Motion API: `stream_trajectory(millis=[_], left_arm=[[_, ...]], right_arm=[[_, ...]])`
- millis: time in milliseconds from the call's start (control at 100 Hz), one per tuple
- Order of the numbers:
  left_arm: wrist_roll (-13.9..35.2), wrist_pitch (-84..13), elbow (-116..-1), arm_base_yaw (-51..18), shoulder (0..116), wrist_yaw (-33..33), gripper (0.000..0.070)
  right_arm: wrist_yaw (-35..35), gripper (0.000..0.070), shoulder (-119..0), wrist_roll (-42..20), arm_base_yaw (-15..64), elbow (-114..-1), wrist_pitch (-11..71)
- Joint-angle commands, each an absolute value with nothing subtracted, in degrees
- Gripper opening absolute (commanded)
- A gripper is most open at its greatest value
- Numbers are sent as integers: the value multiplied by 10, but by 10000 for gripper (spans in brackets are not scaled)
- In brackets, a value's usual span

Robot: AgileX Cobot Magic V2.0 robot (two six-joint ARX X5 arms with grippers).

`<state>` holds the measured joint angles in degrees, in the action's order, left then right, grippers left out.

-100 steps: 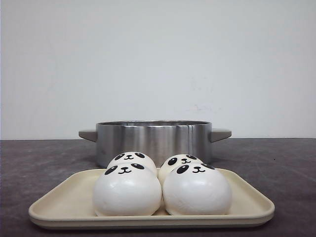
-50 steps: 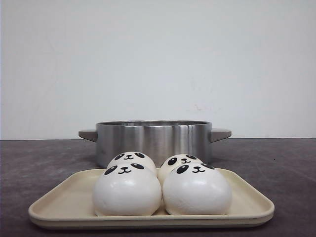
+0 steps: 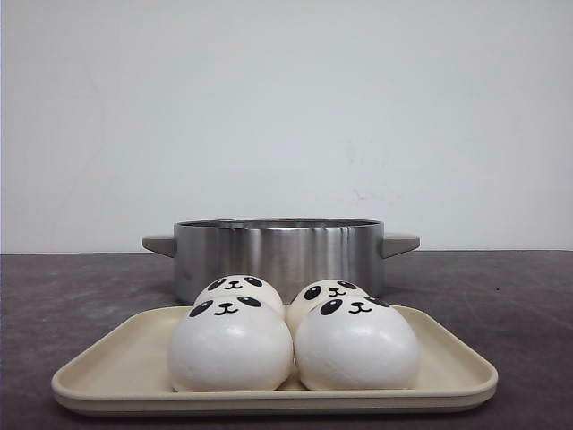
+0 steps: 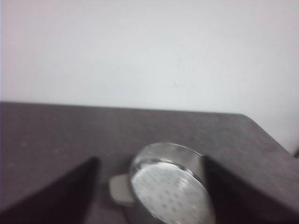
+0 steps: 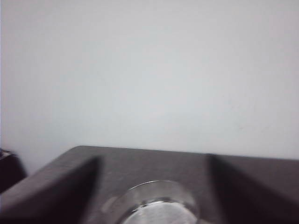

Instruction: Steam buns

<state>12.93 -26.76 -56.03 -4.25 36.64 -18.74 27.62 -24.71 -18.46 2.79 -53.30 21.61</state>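
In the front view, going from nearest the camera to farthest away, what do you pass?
Tray front rim → front two buns → back two buns → steel pot → wall.

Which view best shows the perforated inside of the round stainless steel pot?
The left wrist view: it looks down into the round stainless steel pot, showing the holes. The right wrist view catches only a blurred part of its rim; the front view shows just its outer wall.

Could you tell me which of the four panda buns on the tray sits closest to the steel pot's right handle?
The back-right bun, behind the front-right one, nearest that handle.
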Motion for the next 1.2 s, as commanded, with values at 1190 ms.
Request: stream_trajectory(millis=[1190], left_arm=[[142,-305,-569,-185,393,-204,596]], right_arm=[[75,685,-967,-206,386,-735,474]])
